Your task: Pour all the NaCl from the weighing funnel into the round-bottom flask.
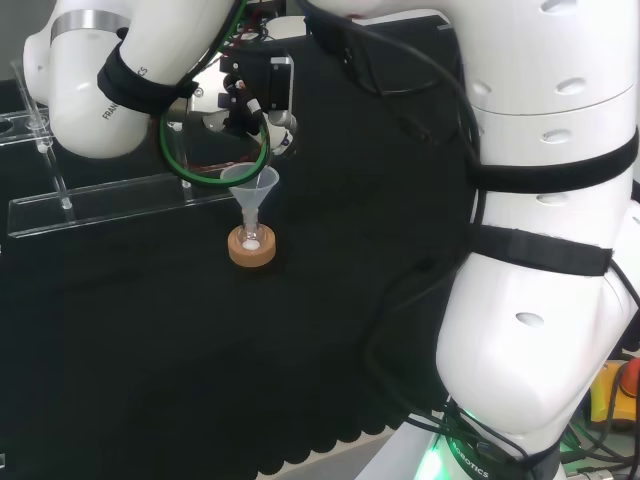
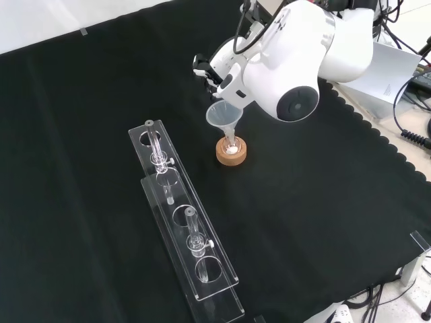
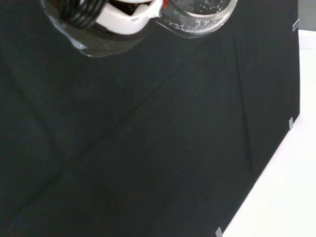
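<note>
White salt already lies in the flask point(image 2: 231, 149) on its cork ring point(image 2: 231, 155), frame centre; funnel point(image 2: 223, 116) sits in its neck. Hand point(image 2: 214, 73) hovers above, grip unclear. Pour looks nearly finished.

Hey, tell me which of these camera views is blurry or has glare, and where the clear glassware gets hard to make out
Wrist view: the hand and a clear vessel with white grains are close and blurred. Head view: the clear rack shows mostly by pale edge glints on the black cloth; the white arm link is bright. Front view: evenly lit, funnel and cork ring distinct.
</note>
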Controlling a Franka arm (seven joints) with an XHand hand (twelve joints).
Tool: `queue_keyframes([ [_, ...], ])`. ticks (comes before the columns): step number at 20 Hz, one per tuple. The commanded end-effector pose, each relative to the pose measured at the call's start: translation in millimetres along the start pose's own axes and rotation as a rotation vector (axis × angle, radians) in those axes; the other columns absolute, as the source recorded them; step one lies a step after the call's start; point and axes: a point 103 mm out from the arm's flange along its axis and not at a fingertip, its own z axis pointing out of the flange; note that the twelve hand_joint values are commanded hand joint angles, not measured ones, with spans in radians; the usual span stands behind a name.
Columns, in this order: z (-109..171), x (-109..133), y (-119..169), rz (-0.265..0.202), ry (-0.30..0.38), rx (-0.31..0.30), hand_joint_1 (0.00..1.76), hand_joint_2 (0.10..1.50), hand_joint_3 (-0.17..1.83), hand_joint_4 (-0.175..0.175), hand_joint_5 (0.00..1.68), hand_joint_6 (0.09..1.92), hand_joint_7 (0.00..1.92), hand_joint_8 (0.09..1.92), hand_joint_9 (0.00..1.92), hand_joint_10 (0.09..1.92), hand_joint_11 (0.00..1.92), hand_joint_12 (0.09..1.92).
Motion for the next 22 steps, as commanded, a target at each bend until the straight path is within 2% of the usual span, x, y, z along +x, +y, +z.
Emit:
queue_keyframes([
  [1, -4, 1, 0, 0.001, -0.042, 0.010, 1.10, 0.90, 0.21, 0.175, 1.23, 0.61, 1.44, 0.17, 1.45, 0.09, 1.14, 0.81],
  [11, -11, 1, 4, -0.005, -0.081, 0.015, 1.10, 0.90, 0.22, 0.175, 1.23, 0.61, 1.44, 0.17, 1.45, 0.09, 1.14, 0.81],
  [22, -16, 1, 5, 0.025, -0.133, 0.029, 1.10, 0.90, 0.22, 0.175, 1.23, 0.61, 1.43, 0.17, 1.45, 0.09, 1.14, 0.81],
])
